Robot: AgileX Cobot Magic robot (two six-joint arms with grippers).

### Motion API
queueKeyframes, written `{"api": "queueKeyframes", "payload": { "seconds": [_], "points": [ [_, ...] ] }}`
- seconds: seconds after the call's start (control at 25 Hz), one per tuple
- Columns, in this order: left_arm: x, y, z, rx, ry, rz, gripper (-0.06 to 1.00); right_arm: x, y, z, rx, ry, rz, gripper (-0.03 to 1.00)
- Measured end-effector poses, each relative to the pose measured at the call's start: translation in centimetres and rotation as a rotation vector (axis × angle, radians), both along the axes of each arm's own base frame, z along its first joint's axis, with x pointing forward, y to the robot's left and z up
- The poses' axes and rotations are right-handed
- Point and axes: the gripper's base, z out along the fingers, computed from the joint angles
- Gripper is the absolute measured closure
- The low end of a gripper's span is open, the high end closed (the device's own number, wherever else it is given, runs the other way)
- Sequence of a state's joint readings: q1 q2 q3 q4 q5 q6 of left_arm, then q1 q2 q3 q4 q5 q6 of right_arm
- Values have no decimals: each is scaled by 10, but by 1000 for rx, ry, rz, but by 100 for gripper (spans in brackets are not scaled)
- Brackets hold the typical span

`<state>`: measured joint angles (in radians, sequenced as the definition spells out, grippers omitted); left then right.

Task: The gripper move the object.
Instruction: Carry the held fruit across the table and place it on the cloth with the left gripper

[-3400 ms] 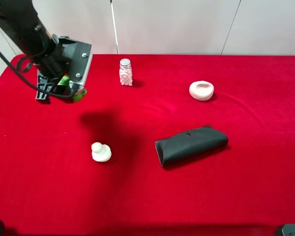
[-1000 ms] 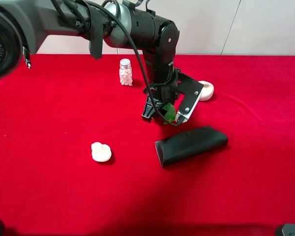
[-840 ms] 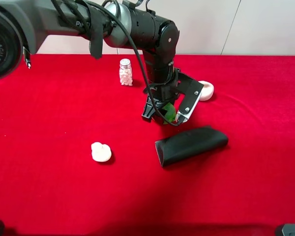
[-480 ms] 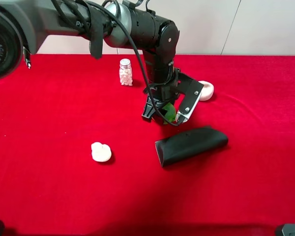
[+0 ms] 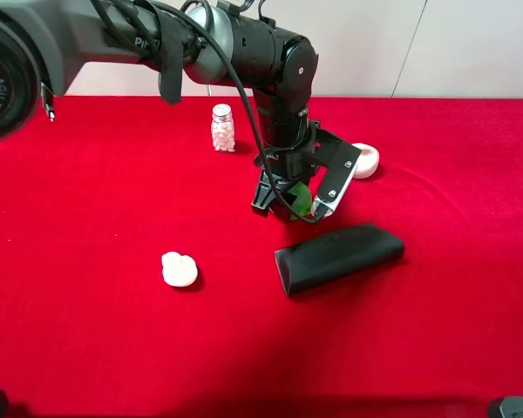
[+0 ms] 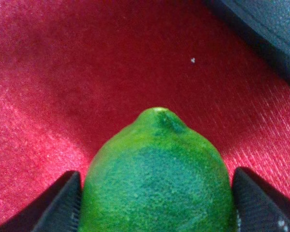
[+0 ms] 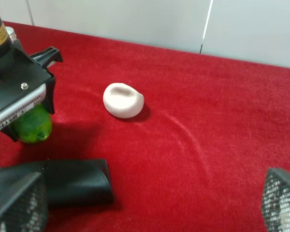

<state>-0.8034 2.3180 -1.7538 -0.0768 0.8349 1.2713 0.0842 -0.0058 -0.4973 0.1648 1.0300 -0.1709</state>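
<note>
The object, a green lime (image 5: 302, 201), sits between the dark fingers of my left gripper (image 5: 289, 205) near the middle of the red cloth, just behind the dark rolled pouch (image 5: 338, 258). In the left wrist view the lime (image 6: 157, 169) fills the space between both fingers (image 6: 63, 205), nub pointing at the cloth. I cannot tell whether it touches the cloth. The right wrist view shows the lime (image 7: 32, 126) under the left gripper's silver plate (image 7: 12, 106). My right gripper (image 7: 150, 212) is open and empty, high above the table.
A small glass bottle of white pieces (image 5: 222, 127) stands at the back. A white bowl-shaped piece (image 5: 357, 160) lies right of the left arm. A white knob-shaped piece (image 5: 179, 269) lies front left. The pouch (image 7: 72, 186) is close to the lime.
Since 3.4 s ago the left gripper has carried the lime from the far left of the cloth to the middle. Over the last second it has stayed still.
</note>
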Motion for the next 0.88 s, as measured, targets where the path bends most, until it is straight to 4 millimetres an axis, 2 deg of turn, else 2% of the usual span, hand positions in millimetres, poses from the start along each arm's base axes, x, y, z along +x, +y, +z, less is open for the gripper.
{"api": "queueKeyframes", "payload": {
  "seconds": [0.32, 0.6, 0.88],
  "points": [
    [0, 0, 0, -3, 3, 3, 33, 0, 0, 0, 0, 0, 0, 27],
    [-2, 0, -6, 3, 29, 28, 16, 0, 0, 0, 0, 0, 0, 27],
    [-3, 1, -6, 12, 39, 27, 12, 0, 0, 0, 0, 0, 0, 27]
  ]
}}
